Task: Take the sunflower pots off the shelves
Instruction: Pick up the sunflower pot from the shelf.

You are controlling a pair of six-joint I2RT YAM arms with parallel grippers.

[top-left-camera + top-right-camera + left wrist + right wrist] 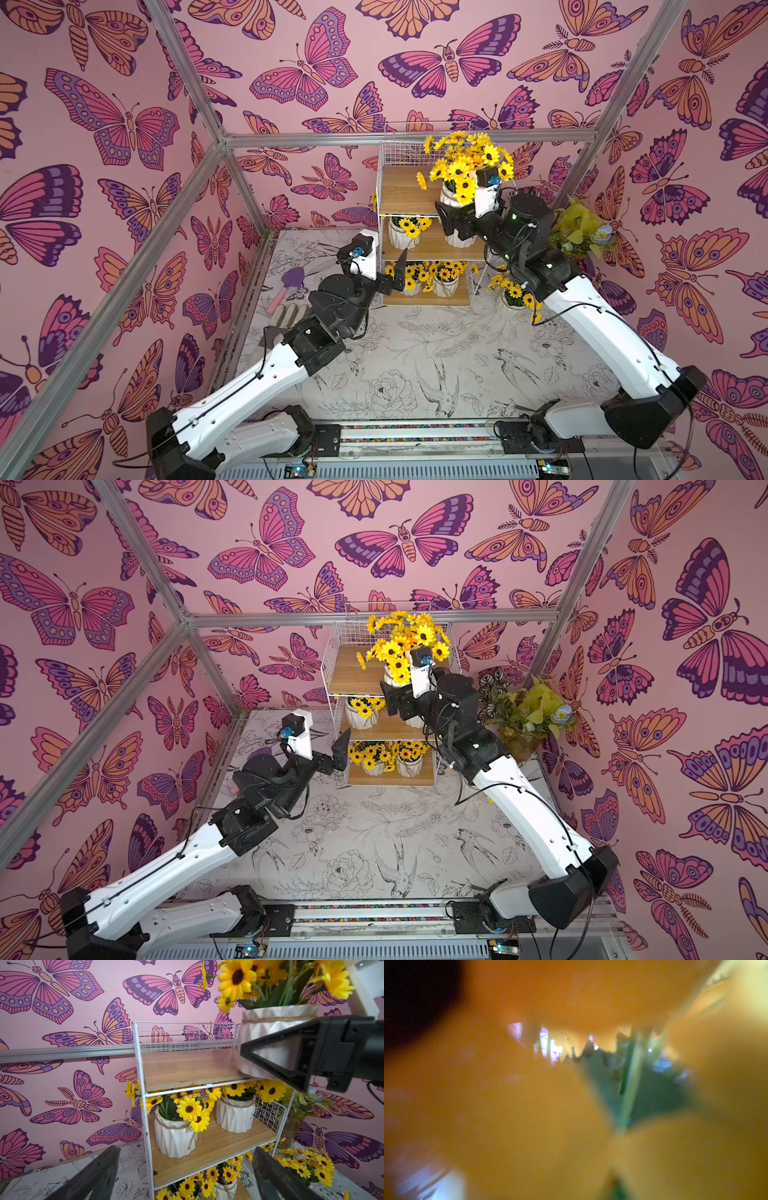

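One ribbed white sunflower pot (270,1028) at the wooden shelves (187,1066) sits clamped in the right end effector (448,214); the left end effector (400,272) gapes wide.

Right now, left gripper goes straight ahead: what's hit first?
Left gripper likely meets the middle shelf's left sunflower pot first; the rack's front post sits close beside that line, depth unclear.
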